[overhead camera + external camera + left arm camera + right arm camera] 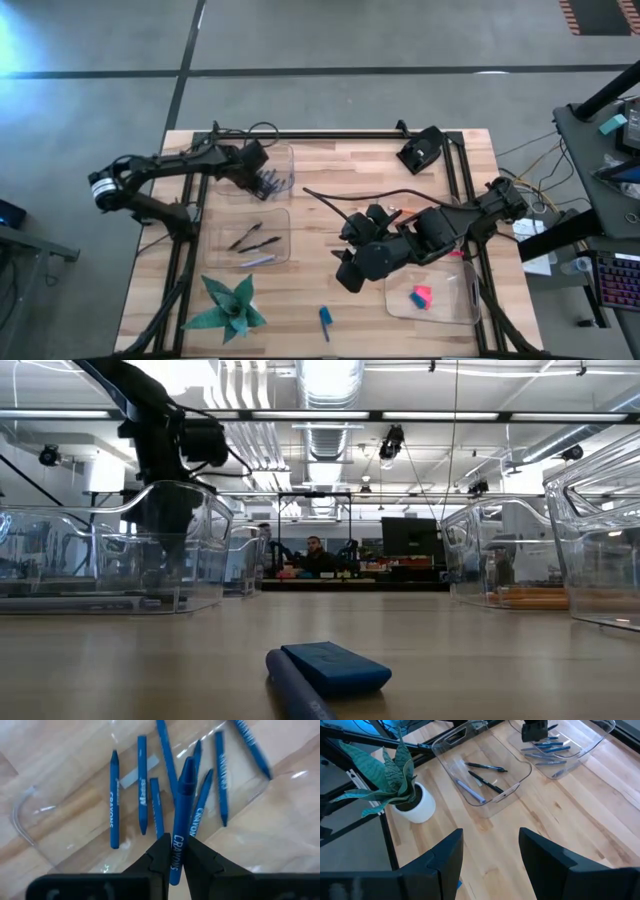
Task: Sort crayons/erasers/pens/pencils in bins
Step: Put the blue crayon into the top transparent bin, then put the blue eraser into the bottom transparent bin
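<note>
Left gripper (172,854) over the crayon bin (283,160), pointing down, clamped on a blue crayon (181,815). Right gripper (490,857) mid-table, fingers spread, holding nothing.

A robotics lab or open workshop hall. Shown by the bare concrete floor (350,40), exposed ceiling ducts (325,400) and strip lights, a framed wooden worktable (330,190), cables, a cluttered side desk (610,150), and monitors (408,538) beyond seated people (318,556).
</note>
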`<action>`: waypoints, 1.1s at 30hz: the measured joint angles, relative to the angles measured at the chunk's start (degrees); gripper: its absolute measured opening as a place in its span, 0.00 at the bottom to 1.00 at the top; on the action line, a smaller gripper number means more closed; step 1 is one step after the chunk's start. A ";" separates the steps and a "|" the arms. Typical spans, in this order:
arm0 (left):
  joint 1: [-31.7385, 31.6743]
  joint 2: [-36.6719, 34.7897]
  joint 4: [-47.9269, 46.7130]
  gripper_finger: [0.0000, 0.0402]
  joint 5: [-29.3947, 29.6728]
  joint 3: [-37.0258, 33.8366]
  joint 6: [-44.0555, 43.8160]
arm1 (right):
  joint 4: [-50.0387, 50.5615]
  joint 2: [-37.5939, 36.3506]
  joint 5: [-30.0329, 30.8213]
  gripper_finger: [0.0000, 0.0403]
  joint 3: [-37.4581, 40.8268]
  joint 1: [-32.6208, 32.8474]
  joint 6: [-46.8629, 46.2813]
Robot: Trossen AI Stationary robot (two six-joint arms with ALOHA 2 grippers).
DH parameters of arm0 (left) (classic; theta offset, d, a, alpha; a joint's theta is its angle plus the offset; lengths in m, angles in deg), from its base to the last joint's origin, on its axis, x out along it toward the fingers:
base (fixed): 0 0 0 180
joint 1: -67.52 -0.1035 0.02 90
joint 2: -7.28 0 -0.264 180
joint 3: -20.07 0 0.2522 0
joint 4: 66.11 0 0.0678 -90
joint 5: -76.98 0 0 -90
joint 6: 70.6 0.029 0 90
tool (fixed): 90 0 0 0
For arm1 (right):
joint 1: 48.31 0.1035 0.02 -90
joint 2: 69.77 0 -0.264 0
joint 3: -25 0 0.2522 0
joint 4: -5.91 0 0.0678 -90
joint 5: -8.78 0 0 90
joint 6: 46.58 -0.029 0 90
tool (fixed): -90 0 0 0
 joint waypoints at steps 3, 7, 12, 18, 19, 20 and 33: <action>0.00 2.15 0.08 0.07 0.00 -0.13 -0.05 | -0.02 0.00 0.00 0.45 0.00 0.00 0.01; 0.00 4.56 0.51 0.06 0.02 -0.13 -0.05 | -0.02 0.00 0.00 0.45 0.00 0.00 -0.03; 0.02 5.45 1.11 0.05 -0.07 -0.13 -0.05 | -0.02 0.00 0.00 0.45 -0.01 0.00 -0.01; 0.02 5.51 1.78 0.09 -0.13 0.13 -0.05 | -0.01 0.00 0.00 0.45 -0.02 0.00 0.02; 0.02 5.51 1.78 0.09 -0.13 0.25 -0.05 | -0.02 0.00 0.00 0.45 -0.02 0.00 0.02; 0.02 5.51 1.78 0.10 -0.11 0.34 -0.02 | -0.02 0.00 0.00 0.45 -0.02 0.00 -0.02; 0.02 3.72 0.79 0.11 0.04 2.99 0.17 | -3.78 0.08 0.59 0.45 0.00 -0.52 0.52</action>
